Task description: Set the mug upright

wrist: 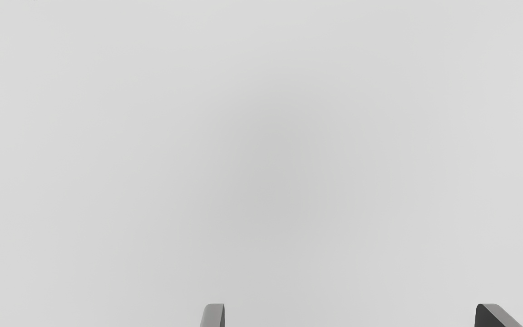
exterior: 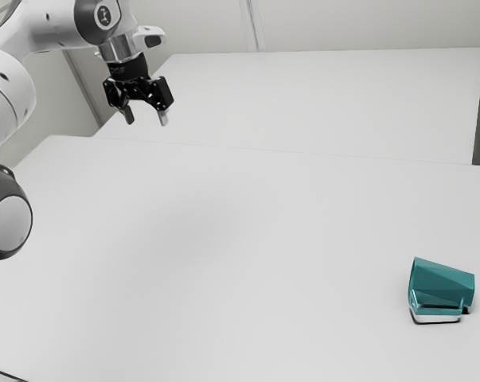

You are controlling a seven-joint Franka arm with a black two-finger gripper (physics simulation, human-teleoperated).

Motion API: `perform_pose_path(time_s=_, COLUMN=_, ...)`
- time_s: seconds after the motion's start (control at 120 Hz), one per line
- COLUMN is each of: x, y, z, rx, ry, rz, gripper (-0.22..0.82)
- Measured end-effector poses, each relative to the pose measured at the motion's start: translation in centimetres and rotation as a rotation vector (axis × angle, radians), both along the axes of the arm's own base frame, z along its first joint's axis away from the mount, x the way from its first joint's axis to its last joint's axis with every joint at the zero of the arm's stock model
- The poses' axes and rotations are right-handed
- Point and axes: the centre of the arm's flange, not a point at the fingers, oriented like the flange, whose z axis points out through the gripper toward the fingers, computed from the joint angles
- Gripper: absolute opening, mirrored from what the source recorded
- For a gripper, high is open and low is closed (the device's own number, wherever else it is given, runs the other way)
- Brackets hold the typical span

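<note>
Mug on its side; gripper raised, nothing held.
Teal mug [exterior: 442, 280] is seen tipped on table [exterior: 224, 239], nr. ext. view's right edge, well apart fr. gripper [exterior: 146, 119], which is held above table twd. ext. view's upper left, w/ tips pointed down. Fingers [wrist: 213, 316] are spread wide, approx. full opening; only air is found betw. them. In wrist view, pale tabletop is seen beyond fingers, w/ a soft dark patch noted on it.

White, rounded arm [exterior: 52, 25] with dark joint rings and black pincer [exterior: 146, 118].
</note>
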Motion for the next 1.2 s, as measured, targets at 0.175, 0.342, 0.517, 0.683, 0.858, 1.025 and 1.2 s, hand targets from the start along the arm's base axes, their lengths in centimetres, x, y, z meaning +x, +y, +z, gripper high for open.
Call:
perform_pose_path(time_s=0.175, x=-0.3, y=0.0, z=0.2, rx=-0.003, ry=-0.001, rz=0.000, gripper=0.60)
perform_pose_path(time_s=0.342, x=-3.1, y=-5.8, z=-3.0, rx=-0.088, ry=0.049, rz=-0.069, gripper=0.60)
perform_pose_path(time_s=0.517, x=-8.7, y=-13.3, z=-8.6, rx=-0.280, ry=0.078, rz=-0.088, gripper=0.60)
perform_pose_path(time_s=0.683, x=-11.7, y=-19.5, z=-13.0, rx=-0.532, ry=0.075, rz=-0.038, gripper=0.60)
perform_pose_path(time_s=0.858, x=-12.8, y=-25.8, z=-16.6, rx=-0.724, ry=0.060, rz=-0.019, gripper=0.60)
perform_pose_path(time_s=1.025, x=-14.5, y=-32.9, z=-20.3, rx=-0.787, ry=0.052, rz=-0.100, gripper=0.60)
perform_pose_path(time_s=1.2, x=-14.6, y=-36.5, z=-23.9, rx=-0.816, ry=0.013, rz=-0.139, gripper=0.60)
